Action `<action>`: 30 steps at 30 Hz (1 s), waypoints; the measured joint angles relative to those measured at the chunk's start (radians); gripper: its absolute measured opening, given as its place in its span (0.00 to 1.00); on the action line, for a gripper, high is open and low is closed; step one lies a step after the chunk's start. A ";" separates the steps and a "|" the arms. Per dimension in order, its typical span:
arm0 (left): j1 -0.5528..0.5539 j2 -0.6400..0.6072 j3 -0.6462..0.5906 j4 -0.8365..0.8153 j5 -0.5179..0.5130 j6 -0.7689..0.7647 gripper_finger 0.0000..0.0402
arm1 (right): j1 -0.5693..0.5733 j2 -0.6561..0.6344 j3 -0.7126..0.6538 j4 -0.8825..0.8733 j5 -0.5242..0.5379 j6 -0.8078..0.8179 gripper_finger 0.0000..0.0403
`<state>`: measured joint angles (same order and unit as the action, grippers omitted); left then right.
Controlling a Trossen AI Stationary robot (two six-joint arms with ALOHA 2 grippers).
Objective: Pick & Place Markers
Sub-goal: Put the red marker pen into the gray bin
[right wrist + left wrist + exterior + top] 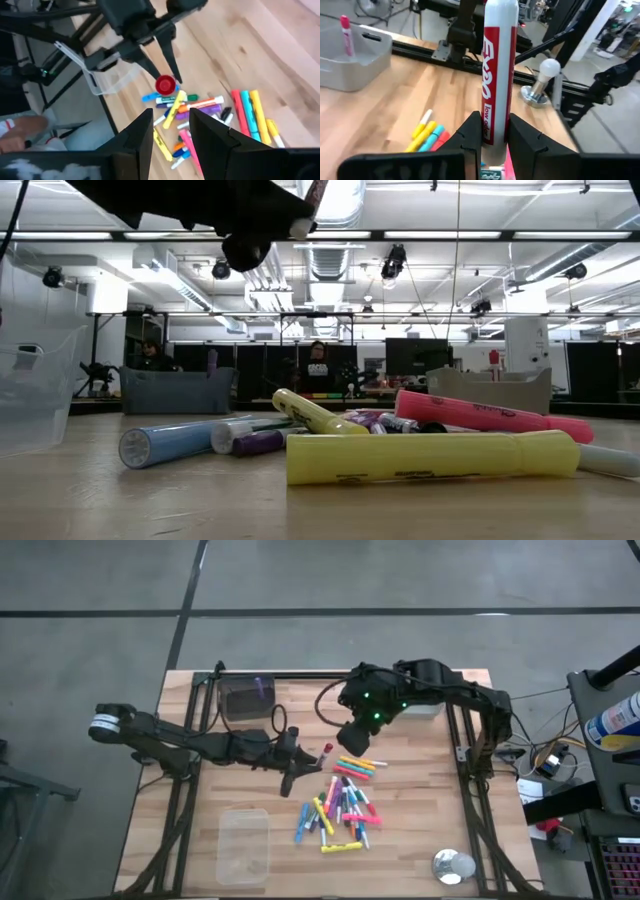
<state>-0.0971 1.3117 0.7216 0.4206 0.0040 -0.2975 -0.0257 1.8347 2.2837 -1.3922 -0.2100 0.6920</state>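
From above, the left gripper (296, 755) hangs beside the marker pile (340, 808). Its wrist cam shows the fingers pinching a red Expo marker (496, 70) near its bottom end, so it could tilt or slip out. The right gripper (170, 131), open and empty, hovers near enough to clip it.

Looks like a big open robotics lab or industrial workshop, not anyone's home. Across the back of the low view there are exposed ceiling ducts (335, 205), strip lights, dark monitors (415, 357) and people (317, 368) at benches. The wooden table (400, 850) sits on a grey concrete floor (90, 650).
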 joint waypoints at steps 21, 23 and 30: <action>0.000 0.000 -0.002 -0.066 0.119 -0.096 0.15 | 0.030 0.000 -0.201 0.175 0.000 -0.029 0.49; 0.000 0.000 -0.002 -0.073 0.119 -0.096 0.15 | 0.030 0.000 -0.210 0.178 -0.001 -0.022 0.49; 0.000 0.000 -0.003 -0.081 0.124 -0.096 0.15 | 0.030 0.002 -0.234 0.219 -0.008 -0.022 0.49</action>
<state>-0.0971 1.3117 0.7185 0.3393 0.1280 -0.3935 0.0044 1.8365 2.0493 -1.1736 -0.2176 0.6701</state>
